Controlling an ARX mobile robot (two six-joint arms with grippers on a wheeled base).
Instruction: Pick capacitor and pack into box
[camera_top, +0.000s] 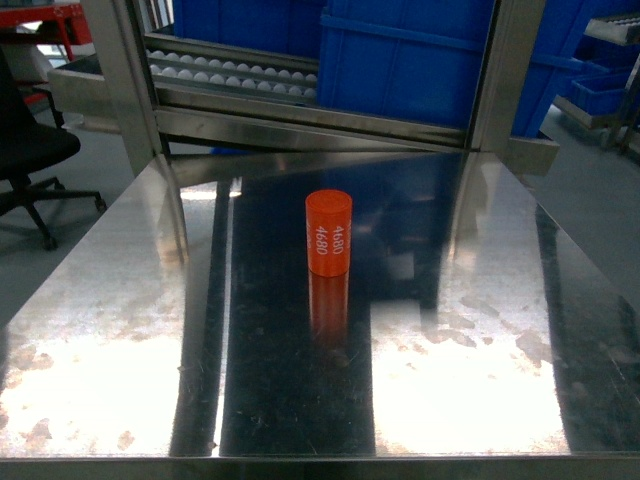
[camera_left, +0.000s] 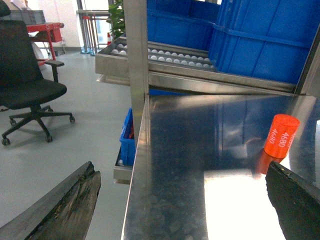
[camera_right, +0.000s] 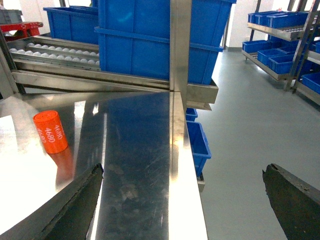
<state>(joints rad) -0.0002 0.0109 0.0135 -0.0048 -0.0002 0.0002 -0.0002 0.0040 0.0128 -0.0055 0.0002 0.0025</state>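
Observation:
The capacitor (camera_top: 328, 232) is an orange cylinder printed "4680" in white, standing upright near the middle of the shiny steel table (camera_top: 120, 330). In the left wrist view the capacitor (camera_left: 281, 136) is at the right, just beyond the right fingertip (camera_left: 290, 200). My left gripper (camera_left: 181, 167) is open and holds nothing, straddling the table's left edge. In the right wrist view the capacitor (camera_right: 50, 132) stands far left. Over the table's right edge my right gripper (camera_right: 183, 169) is open and holds nothing. Neither gripper shows in the head view. The box is out of view.
Steel frame posts (camera_top: 128, 80) and a roller conveyor (camera_top: 240, 72) with blue bins (camera_top: 400, 60) stand behind the table. A black office chair (camera_left: 30, 85) is on the floor at left. Shelves of blue bins (camera_right: 280, 45) line the right.

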